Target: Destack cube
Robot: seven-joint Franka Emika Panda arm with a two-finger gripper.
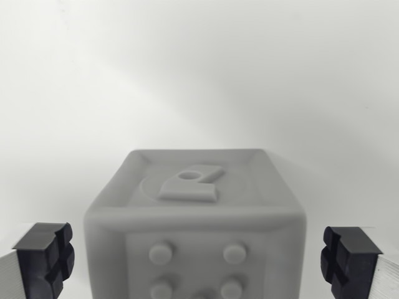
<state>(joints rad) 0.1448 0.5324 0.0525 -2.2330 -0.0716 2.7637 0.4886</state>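
Grey cube point(196, 224) is sitting low-centre in the wrist view, on a plain white surface point(199, 75). No long axis to call, it's a cube with rounded edges. Top face is tilting away from the camera and showing a raised figure with a small round hole, inside a recessed frame with an arc on its left. Near face is pointing at the camera and carrying round raised studs, four clearly visible, more cut off by the bottom edge. Whether another cube is lying under it cannot be told; its base is out of frame.

Gripper point(198, 261) is looking down and forward over the cube. Black fingertips point(45, 258) are spread wide, one at each bottom corner, flanking the cube with a visible gap on both sides, touching nothing. Fingers are level with the cube's near face.
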